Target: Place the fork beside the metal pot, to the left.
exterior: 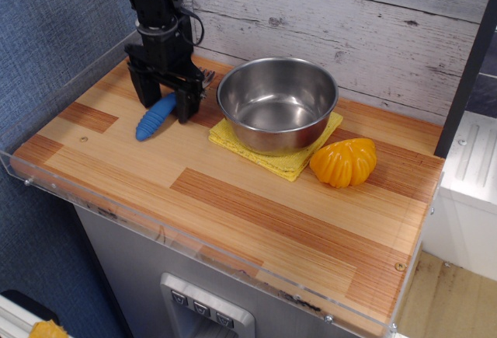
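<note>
The fork [153, 119] lies flat on the wooden table [256, 206], to the left of the metal pot [277, 103]. Its blue ribbed handle points to the front left, and its silver tines [206, 78] point toward the pot's rim. My gripper [163, 102] stands upright over the fork's upper handle. Its two black fingers are spread apart, one on each side of the handle. The part of the fork between the fingers is partly hidden. The pot is empty and sits on a yellow cloth [295, 163].
An orange ridged toy fruit [344, 161] lies to the right of the pot. A clear plastic lip [155, 233] runs along the front and left table edges. A plank wall stands close behind the gripper and the pot.
</note>
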Robot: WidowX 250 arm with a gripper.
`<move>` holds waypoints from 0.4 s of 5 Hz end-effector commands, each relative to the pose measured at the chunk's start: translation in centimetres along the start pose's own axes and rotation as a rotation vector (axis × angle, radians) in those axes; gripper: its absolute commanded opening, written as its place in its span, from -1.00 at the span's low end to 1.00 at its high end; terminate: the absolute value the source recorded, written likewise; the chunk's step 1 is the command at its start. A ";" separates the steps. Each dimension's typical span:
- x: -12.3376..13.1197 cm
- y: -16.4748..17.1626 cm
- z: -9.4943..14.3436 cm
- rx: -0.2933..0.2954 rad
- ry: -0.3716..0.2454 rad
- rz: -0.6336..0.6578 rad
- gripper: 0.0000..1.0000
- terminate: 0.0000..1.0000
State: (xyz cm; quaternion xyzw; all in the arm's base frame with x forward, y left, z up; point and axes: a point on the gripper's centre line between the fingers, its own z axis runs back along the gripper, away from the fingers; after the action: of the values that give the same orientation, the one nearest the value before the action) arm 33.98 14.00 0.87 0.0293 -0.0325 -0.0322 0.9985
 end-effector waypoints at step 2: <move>-2.6 2.0 8.6 0.014 -0.188 0.131 1.00 -1.00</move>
State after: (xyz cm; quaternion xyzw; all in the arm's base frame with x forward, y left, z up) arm 31.30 15.07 7.65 0.0152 -0.1031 0.0264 0.9942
